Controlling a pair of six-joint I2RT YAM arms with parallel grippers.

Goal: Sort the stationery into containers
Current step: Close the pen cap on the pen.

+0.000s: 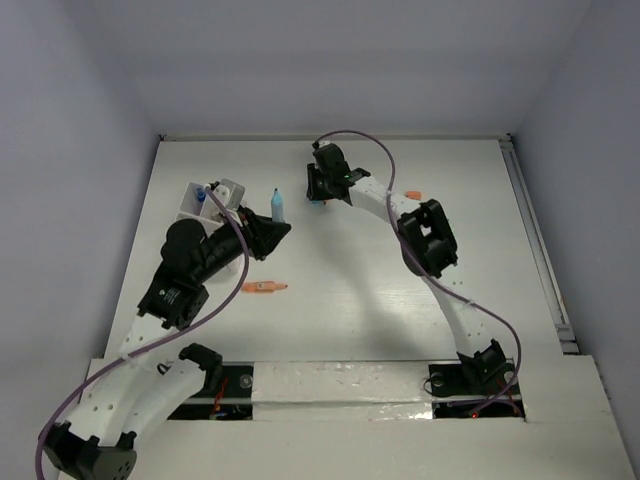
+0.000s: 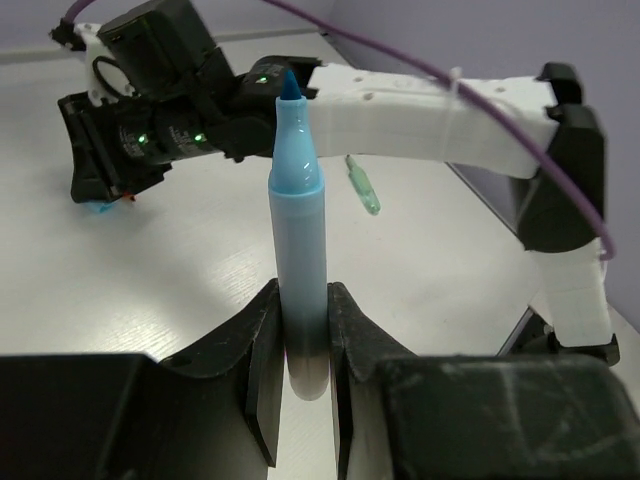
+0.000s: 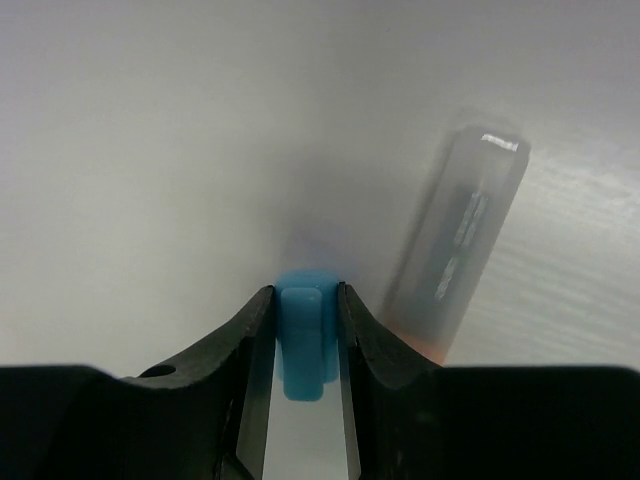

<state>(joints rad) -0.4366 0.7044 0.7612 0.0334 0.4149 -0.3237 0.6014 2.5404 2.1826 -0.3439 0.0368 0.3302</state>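
My left gripper (image 2: 303,300) is shut on the lower barrel of an uncapped blue marker (image 2: 297,200), which stands upright with its tip up. From above, the blue marker (image 1: 276,208) pokes out of the left gripper (image 1: 268,230) just right of the white divided box (image 1: 192,203). My right gripper (image 3: 302,300) is down at the table with its fingers pressed on both sides of a small blue cap (image 3: 301,335). In the top view the right gripper (image 1: 322,192) is at the back middle, with the blue cap (image 1: 317,202) under it.
An orange pen (image 1: 264,288) lies on the table in front of the left arm. A small orange item (image 1: 413,195) lies behind the right arm. A green pen (image 2: 363,184) lies under the right forearm. A blurred grey barrel with an orange end (image 3: 460,250) lies right of the cap.
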